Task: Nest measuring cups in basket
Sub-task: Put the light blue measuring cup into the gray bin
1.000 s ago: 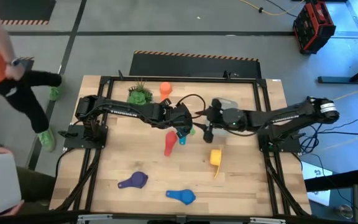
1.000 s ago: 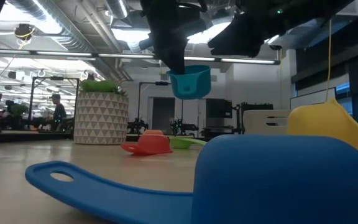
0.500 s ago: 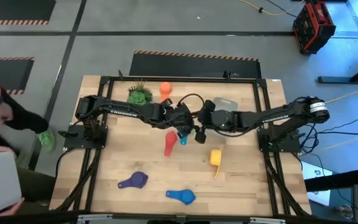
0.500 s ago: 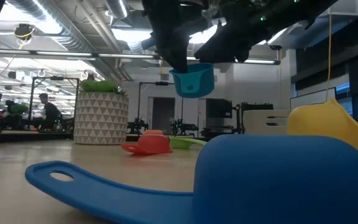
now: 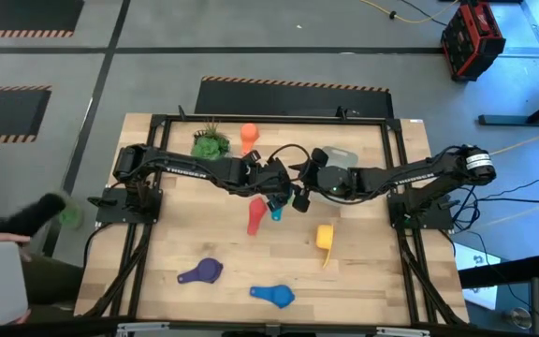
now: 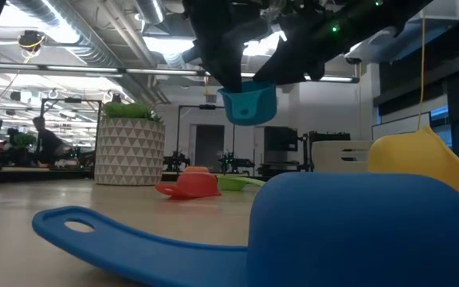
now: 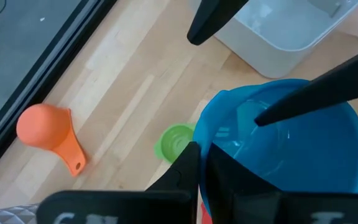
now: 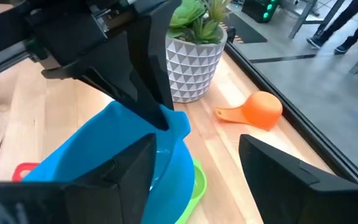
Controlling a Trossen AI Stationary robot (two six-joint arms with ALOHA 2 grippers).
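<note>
Left to right across the table in the high view:

1. Plant and orange cup: both at the far edge, the cup just beside the plant.
2. Purple cup and blue cup: on the near side, well apart from both arms.
3. Left gripper: mid-table, fingers closed on the rim of the teal cup. The low view shows this cup held clear of the table.
4. Red cup: on the table just beside and nearer than the left gripper. The green cup lies beneath the raised teal cup.
5. Right gripper: just beside the teal cup, fingers spread, one finger on each side of the bowl's wall. No grip is evident yet.
6. Yellow cup: nearer than the right gripper.
7. Basket: at the far side, partly covered by the right arm.

Controlling relation: the teal cup hangs between the two grippers, and the basket lies beyond it on the right arm's side. The right arm is judged nearer to the basket. A handover therefore appears to be the step in hand.
</note>
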